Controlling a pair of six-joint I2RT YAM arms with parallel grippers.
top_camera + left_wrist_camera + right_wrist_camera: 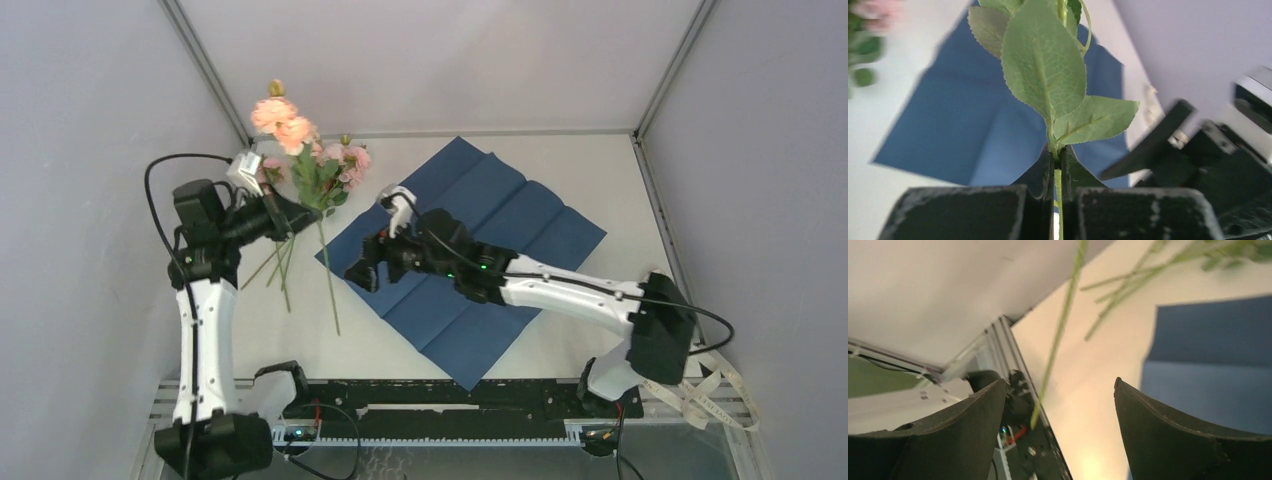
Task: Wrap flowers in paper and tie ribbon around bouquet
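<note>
The ribbon (pixel 712 398) is lying at the lower right of the top view, beside the right arm's base and trailing past the table's near edge. It is lying well apart from the paper and the flowers, so it could slide off or catch on the arm when that arm swings back.

Further in, the right gripper (pixel 372 262) is hovering over the left corner of the paper (pixel 500 230) with its jaws spread wide and nothing between them. The paper is lying flat on the table (pixel 600 170), navy face up, one corner pointing toward the arms. If this gripper is lowering onto that corner, it could crumple or drag the thin sheet rather than lift an edge.

Further still, at the left of the top view, the left gripper (pixel 1057 159) is clenching a thin green stem of the flowers (pixel 290 130) just under a pair of leaves. The blooms are standing up toward the upper left, above the table and off the paper. A single stem is running down below the grip, and the other stems are lying fanned out on the table. The held stem could slip out as it is being carried across. It could also land off the sheet's middle, leaving too little paper to roll.
</note>
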